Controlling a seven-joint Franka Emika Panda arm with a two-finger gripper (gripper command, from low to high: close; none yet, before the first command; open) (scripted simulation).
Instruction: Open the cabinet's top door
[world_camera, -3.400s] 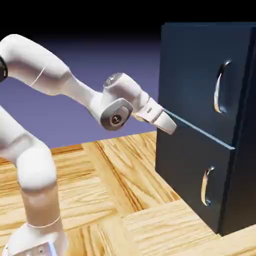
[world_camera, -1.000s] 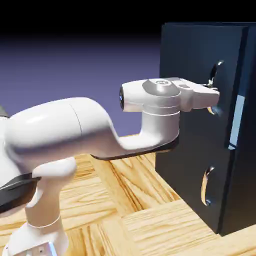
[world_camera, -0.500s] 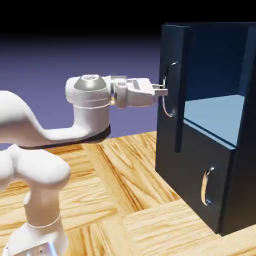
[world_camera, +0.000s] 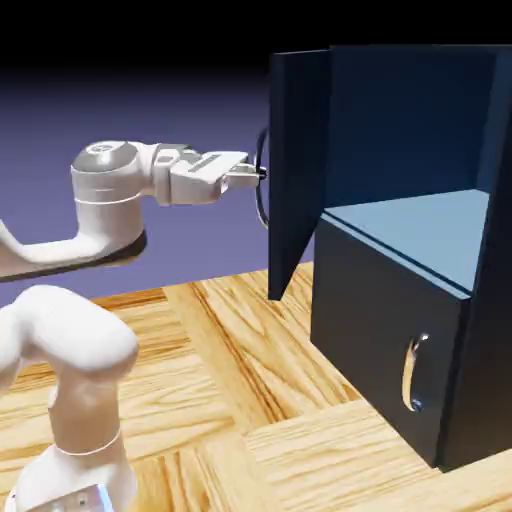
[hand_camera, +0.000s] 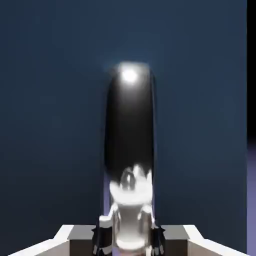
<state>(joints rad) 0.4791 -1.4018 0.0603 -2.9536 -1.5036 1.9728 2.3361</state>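
So, fingers (world_camera: 258, 174): clamped tight on the silver handle (hand_camera: 129, 135)
top door (world_camera: 297, 160): swung wide open
cabinet (world_camera: 420, 330): light-blue shelf (world_camera: 420, 232) showing

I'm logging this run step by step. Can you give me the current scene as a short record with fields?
cabinet: dark navy, upper compartment exposed, light-blue shelf visible
top door: swung wide open, edge toward the camera
top door handle: between the gripper's fingers
gripper: shut on the handle, reaching level
lower panel: closed, silver handle untouched
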